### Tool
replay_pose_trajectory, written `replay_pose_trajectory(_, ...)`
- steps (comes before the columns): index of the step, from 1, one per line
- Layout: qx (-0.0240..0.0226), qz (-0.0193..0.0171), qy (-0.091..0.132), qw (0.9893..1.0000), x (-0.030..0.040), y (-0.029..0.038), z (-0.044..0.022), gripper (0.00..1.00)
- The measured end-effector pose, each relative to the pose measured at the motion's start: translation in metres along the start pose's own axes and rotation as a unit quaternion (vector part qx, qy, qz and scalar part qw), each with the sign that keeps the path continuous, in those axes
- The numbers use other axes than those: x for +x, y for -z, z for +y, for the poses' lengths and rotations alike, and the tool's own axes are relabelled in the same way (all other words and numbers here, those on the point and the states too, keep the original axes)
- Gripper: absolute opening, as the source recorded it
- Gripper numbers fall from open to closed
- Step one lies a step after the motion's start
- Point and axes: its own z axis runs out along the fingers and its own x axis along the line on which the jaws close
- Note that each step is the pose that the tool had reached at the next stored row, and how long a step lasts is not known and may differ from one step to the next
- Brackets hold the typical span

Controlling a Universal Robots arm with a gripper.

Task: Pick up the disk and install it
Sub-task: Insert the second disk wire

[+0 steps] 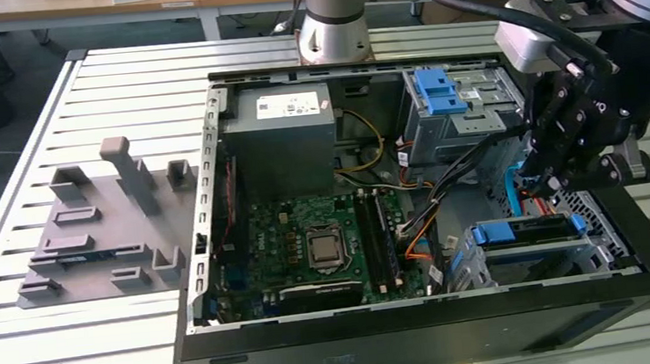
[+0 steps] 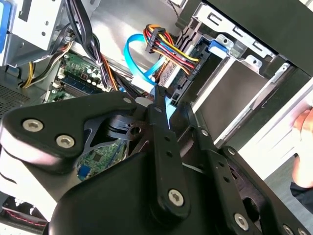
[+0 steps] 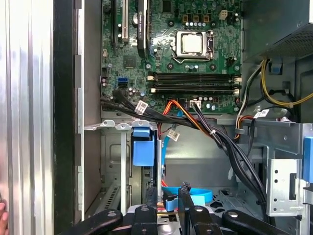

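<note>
You have the gripper (image 1: pixel 543 185) down inside the open computer case (image 1: pixel 432 323), on the exterior view's right and about halfway up the frame. Its black linkage hangs over the lower drive bay. You cannot tell from any view whether the pincer is spread, pressed together or pinching something. In both wrist views a bit of blue shows right at the tip of the gripper (image 2: pixel 164 105) (image 3: pixel 168 198), but it could be plastic frame or cable.

The disk (image 1: pixel 538 230) appears to lie edge-on in that lower bay, in the lower right of the exterior view. It shows as a flat dark slab with blue plastic at both ends, directly beneath the gripper. You cannot make out whether the two are touching.

Above it in the frame stands the upper drive cage (image 1: pixel 448 101) with its blue latches. The power-supply box (image 1: pixel 286 137) sits at the upper middle, and the motherboard (image 1: pixel 319 244) fills the case floor below it. On the exterior view's left, close beside the case, the grey fixture (image 1: pixel 106 228) rests on the slatted table (image 1: pixel 33 349).

In the second wrist view a light-blue cable (image 2: pixel 139 61) curves down toward the tip. In the first wrist view a black cable bundle (image 3: pixel 230 147) runs between the motherboard (image 3: pixel 190 58) and the bay.
</note>
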Motion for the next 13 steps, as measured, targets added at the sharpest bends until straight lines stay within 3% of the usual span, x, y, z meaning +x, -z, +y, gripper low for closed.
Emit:
replay_pose_trajectory(5, 0.0003, -0.0005, 0.000, 1.0000, -0.0010, -0.0030, 0.0001, 0.30)
replay_pose_trajectory(8, 0.0002, -0.0013, 0.000, 1.0000, -0.0014, -0.0045, 0.0002, 0.17)
replay_pose_trajectory(13, -0.0011, -0.0019, 0.000, 1.0000, -0.0015, -0.0068, -0.0010, 0.16)
